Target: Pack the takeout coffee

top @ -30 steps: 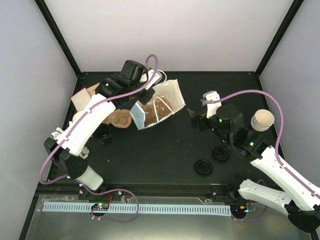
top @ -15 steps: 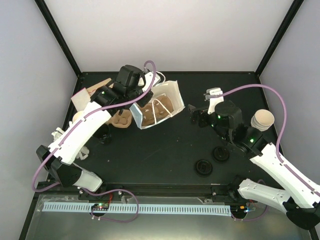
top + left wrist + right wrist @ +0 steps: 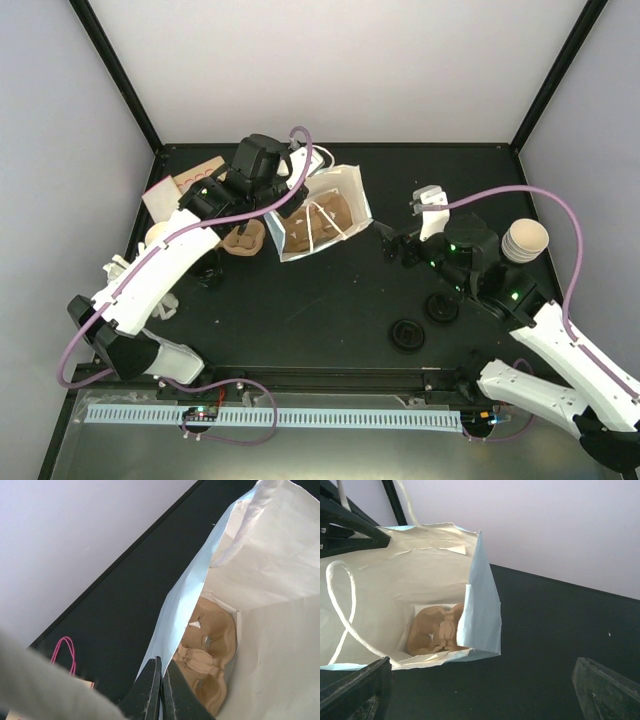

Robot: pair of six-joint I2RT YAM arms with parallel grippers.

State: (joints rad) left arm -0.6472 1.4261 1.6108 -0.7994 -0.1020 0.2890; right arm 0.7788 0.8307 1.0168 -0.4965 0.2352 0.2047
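A white paper bag (image 3: 340, 195) with light-blue sides lies tilted at the back middle of the table, its mouth facing the arms. A brown pulp cup carrier (image 3: 315, 228) sits at its bottom, also visible as the carrier (image 3: 212, 652) and the carrier (image 3: 435, 630). My left gripper (image 3: 285, 205) is shut on the bag's left rim; its fingers (image 3: 150, 687) pinch the blue wall of the bag (image 3: 260, 580). My right gripper (image 3: 398, 225) stands open just right of the bag (image 3: 410, 575), with nothing between its fingers (image 3: 355, 690).
A stack of paper cups (image 3: 525, 240) stands at the right. Two black lids (image 3: 407, 335) (image 3: 442, 307) lie in front of the right arm. A second pulp carrier (image 3: 243, 238), a cup (image 3: 160, 235) and a pink-handled bag (image 3: 180, 185) sit at the left.
The left gripper has shifted slightly toward the front with the bag's rim, and the bag has turned a little and opened wider. The right gripper has dipped slightly and stays open.
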